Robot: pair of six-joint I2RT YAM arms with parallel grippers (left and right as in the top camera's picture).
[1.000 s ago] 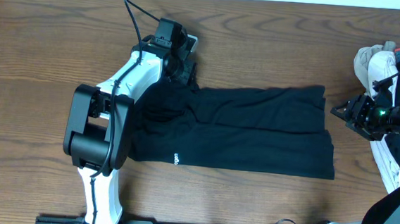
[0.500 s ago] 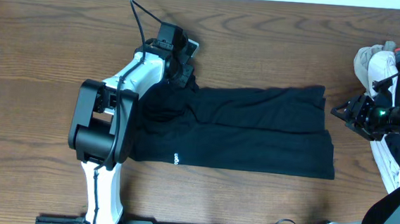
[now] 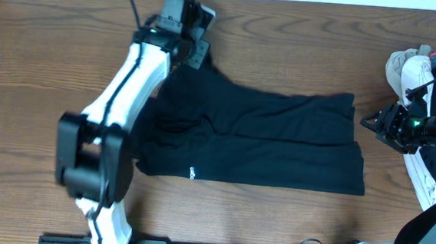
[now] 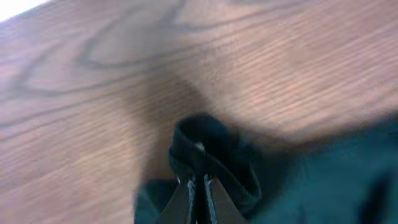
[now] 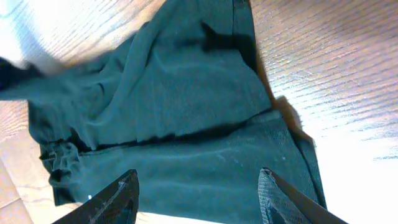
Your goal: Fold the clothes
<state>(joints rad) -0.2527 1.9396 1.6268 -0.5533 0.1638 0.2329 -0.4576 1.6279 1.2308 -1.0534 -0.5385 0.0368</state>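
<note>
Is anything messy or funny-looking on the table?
One corner of the black shirt is stretched into a point, pinched in the left gripper, so it lies lopsided. At the right edge, other clothes sit heaped.

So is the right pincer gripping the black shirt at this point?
No, the right wrist view shows the right pincer spread wide and empty, with the black shirt lying below it.

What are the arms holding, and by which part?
The left end effector pinches the black shirt by a bunched corner; the right end effector holds nothing.
</note>
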